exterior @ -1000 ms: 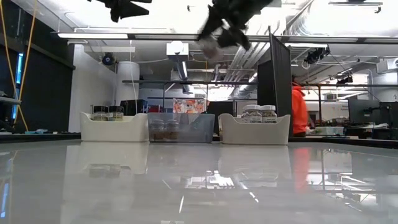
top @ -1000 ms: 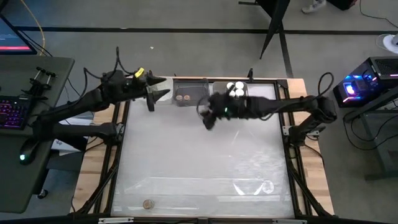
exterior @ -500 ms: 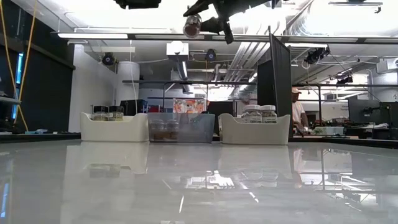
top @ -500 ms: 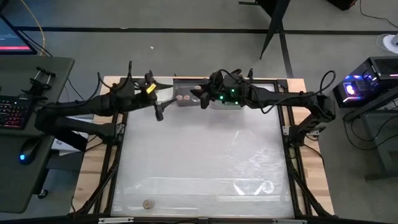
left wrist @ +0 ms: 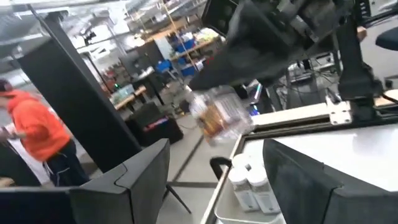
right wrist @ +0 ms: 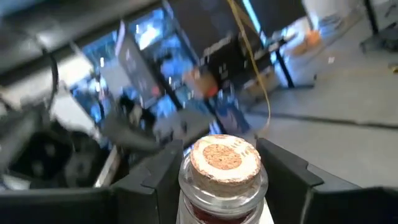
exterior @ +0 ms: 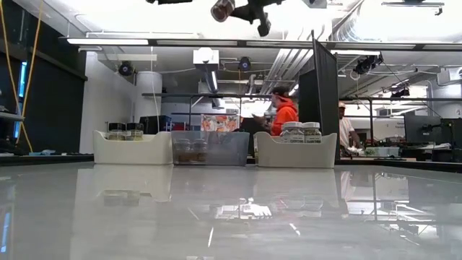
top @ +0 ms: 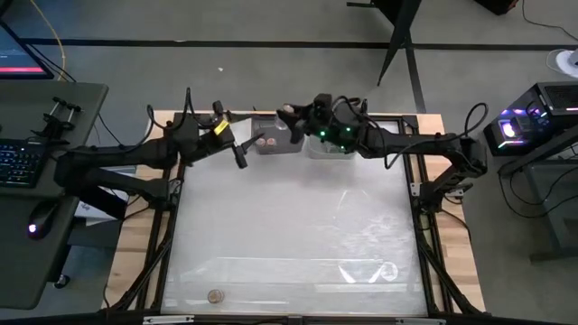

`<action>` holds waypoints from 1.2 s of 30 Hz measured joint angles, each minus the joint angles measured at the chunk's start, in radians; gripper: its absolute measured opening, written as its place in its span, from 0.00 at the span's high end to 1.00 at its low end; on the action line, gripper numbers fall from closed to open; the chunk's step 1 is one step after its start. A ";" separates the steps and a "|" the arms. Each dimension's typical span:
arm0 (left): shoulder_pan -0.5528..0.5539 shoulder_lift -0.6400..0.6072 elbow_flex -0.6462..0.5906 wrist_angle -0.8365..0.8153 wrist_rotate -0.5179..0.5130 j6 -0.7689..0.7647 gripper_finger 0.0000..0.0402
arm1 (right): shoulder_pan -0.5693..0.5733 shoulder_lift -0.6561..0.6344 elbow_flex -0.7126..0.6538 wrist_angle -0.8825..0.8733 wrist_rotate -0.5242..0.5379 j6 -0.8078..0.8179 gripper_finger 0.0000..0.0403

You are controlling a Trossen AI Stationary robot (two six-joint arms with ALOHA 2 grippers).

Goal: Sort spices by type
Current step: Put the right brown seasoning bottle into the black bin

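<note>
Now right fingers [top: 291, 117], clamping cork-capped jar [top: 286, 112], moved back over clear bin [top: 271, 144]; left fingers [top: 242, 153] wide.

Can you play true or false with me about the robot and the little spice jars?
1. The right pincer holds a cork-capped jar. True.
2. That jar stands on the table. False: it is up in the air, over the far bins.
3. The left pincer holds a jar too. False: it holds nothing.
4. One cork-capped jar sits alone near the table's front edge. True.
5. White-capped jars sit in a white bin. True.
</note>
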 joint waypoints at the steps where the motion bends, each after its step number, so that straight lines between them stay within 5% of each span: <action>1: 0.000 0.005 0.000 0.013 0.000 0.013 0.39 | 0.000 0.000 0.000 0.027 0.018 0.012 0.57; 14: -0.015 0.133 0.000 0.302 -0.002 0.416 0.39 | 0.000 0.005 0.000 0.151 0.127 0.367 0.57; 22: -0.047 0.221 0.000 0.514 -0.088 0.661 0.39 | 0.009 0.012 0.000 0.149 0.210 0.560 0.57; 36: -0.034 0.276 0.000 0.569 -0.119 0.708 0.39 | 0.012 0.012 0.000 0.156 0.227 0.644 0.57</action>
